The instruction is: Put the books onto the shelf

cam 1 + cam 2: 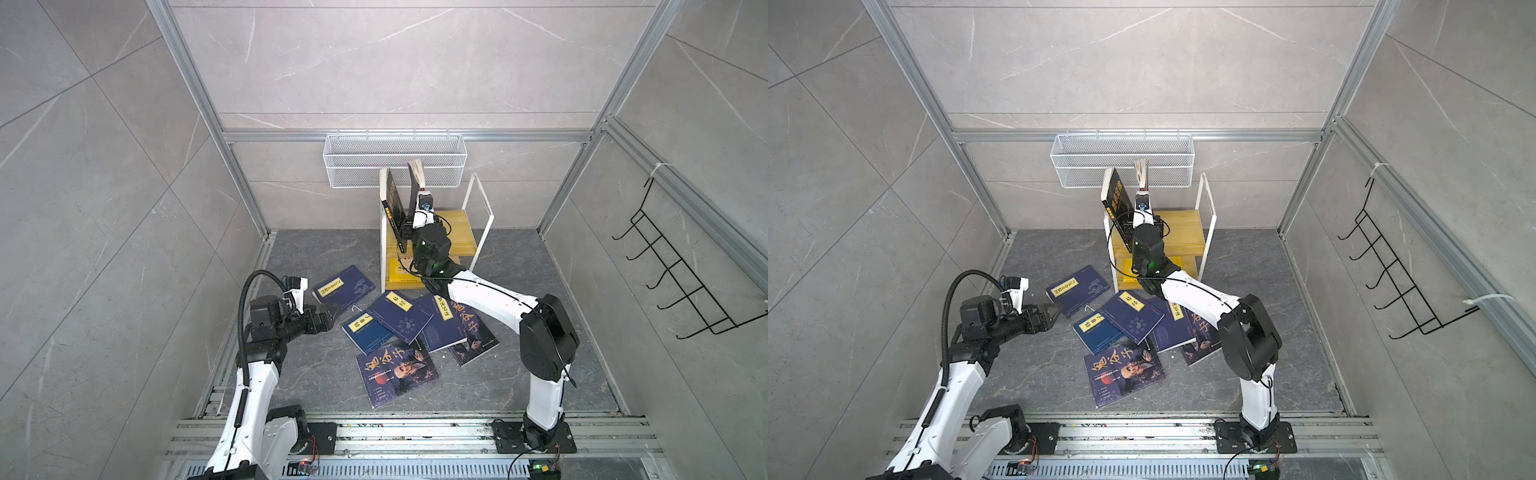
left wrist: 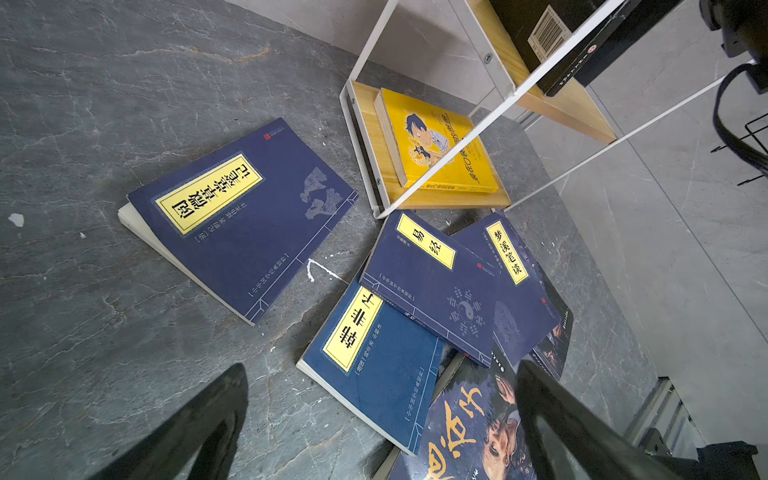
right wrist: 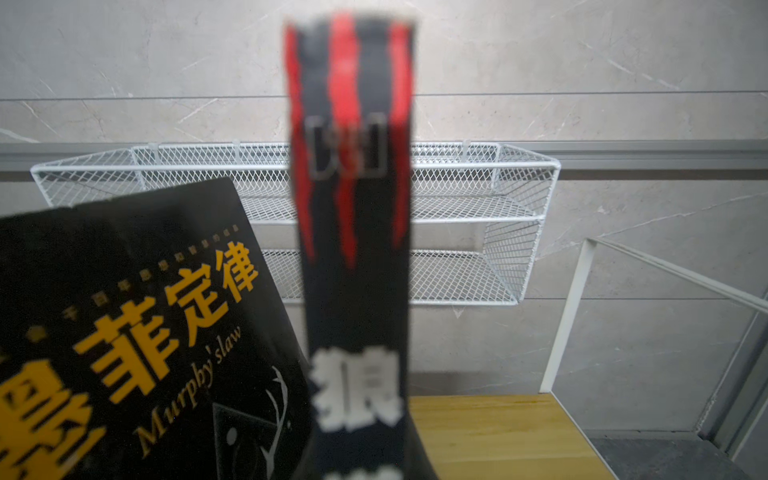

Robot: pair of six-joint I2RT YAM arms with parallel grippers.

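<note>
- Shelf of light yellow wooden boards in a thin white metal frame (image 1: 459,230) stands at the far middle of the grey stone floor (image 1: 316,386), below the white wire mesh basket (image 1: 395,160).
- Your right arm (image 1: 490,295) stretches from its near-right base far across to the shelf's upper board. Your left arm (image 1: 257,374) is bent low at the near left.
- Six navy blue paperbacks (image 1: 399,318) lie loose and overlapping on the floor just near of the shelf, not yet shelved. A yellow cartoon-cover book (image 2: 440,141) lies flat on the lower board.
- A black book with orange characters (image 1: 392,203) leans at the upper board's left end.
- The black book with red streaks and white characters (image 3: 353,208) stands upright just right of it, clamped high up by the right pincer (image 1: 409,226). Whether its foot touches the board cannot be told.
- The step in hand, as I judge it, is shelving this book. Next you should lower it onto the board, tip it against its neighbour, then let go gently, or it may topple to the right.
- The left pincer (image 1: 330,318) hangs wide apart and empty just left of the leftmost paperback.
</note>
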